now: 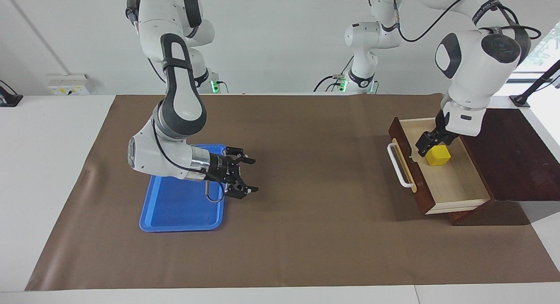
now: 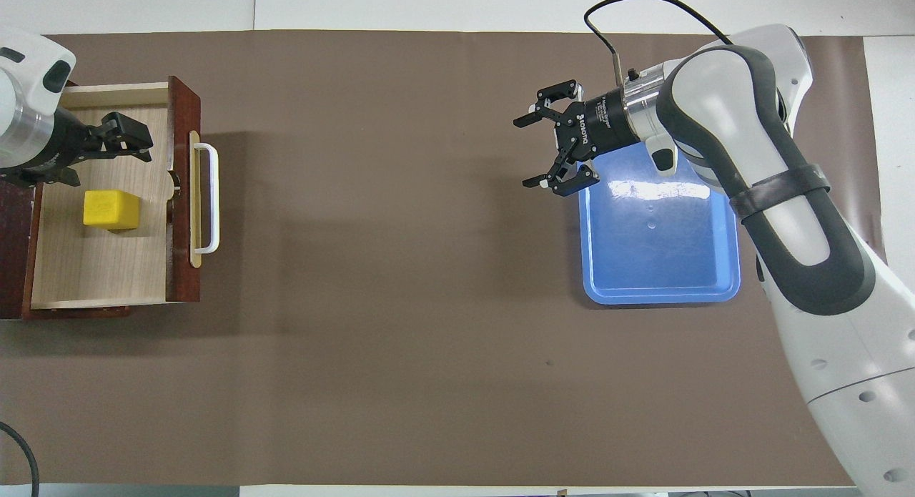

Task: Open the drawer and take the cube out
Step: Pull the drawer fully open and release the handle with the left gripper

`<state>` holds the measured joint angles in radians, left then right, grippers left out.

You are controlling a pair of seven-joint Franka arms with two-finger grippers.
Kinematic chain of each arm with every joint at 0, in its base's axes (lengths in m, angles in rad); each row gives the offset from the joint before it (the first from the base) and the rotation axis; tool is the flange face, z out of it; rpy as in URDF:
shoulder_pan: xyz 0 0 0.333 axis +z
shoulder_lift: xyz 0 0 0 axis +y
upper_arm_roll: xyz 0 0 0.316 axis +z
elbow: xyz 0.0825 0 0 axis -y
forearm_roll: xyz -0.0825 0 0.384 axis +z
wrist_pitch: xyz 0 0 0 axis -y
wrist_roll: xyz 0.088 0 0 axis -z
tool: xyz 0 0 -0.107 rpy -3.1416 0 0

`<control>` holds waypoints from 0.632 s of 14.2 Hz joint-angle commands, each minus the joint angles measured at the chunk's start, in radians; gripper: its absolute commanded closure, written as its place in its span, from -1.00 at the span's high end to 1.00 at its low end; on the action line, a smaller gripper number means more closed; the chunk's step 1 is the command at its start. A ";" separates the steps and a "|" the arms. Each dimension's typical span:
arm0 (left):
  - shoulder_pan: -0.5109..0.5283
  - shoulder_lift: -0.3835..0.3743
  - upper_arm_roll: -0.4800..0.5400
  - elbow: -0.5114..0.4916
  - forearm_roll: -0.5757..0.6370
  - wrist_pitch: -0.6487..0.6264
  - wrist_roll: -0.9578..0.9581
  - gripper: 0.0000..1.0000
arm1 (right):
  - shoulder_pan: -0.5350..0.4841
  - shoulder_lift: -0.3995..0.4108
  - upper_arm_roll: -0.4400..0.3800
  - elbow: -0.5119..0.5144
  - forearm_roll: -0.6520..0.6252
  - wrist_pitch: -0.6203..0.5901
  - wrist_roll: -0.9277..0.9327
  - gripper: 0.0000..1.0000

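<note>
**Left gripper hanging over the open drawer, cube lying loose inside**

The left gripper (image 1: 429, 143) is hovering over the open drawer (image 1: 455, 181), above the light-wood floor just beside the cube (image 1: 438, 155) — its fingers are standing apart and gripping nothing. The cube is sitting on the drawer floor, free of the fingers, closer to the drawer front than to the drawer's inner end. The white handle (image 1: 397, 165) on the drawer front is pointing toward the middle of the table, with nothing touching it. The drawer is resting at the left arm's end of the brown mat (image 1: 306, 234).

The right gripper (image 1: 241, 176) is waiting at the right arm's end, poised above the edge of the blue tray (image 1: 175, 212) — its fingers are spread wide and holding nothing.
</note>
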<state>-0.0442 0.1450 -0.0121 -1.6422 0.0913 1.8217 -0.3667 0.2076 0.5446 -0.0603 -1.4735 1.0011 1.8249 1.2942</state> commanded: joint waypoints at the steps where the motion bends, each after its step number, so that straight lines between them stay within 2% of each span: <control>1: 0.052 -0.019 -0.006 -0.030 -0.016 0.001 0.038 1.00 | -0.001 -0.034 0.002 -0.047 0.016 0.025 -0.023 1.00; 3: 0.081 -0.038 -0.005 -0.077 -0.016 0.010 -0.027 1.00 | 0.002 -0.034 0.002 -0.047 0.016 0.025 -0.020 1.00; 6: 0.087 -0.050 -0.005 -0.129 -0.016 0.071 -0.324 1.00 | 0.006 -0.034 0.004 -0.047 0.016 0.025 -0.018 1.00; 9: 0.095 -0.051 -0.006 -0.134 -0.016 0.079 -0.525 1.00 | 0.007 -0.035 0.002 -0.053 0.016 0.027 -0.020 1.00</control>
<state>0.0371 0.1316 -0.0132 -1.7335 0.0886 1.8721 -0.7680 0.2135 0.5444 -0.0600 -1.4752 1.0011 1.8250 1.2942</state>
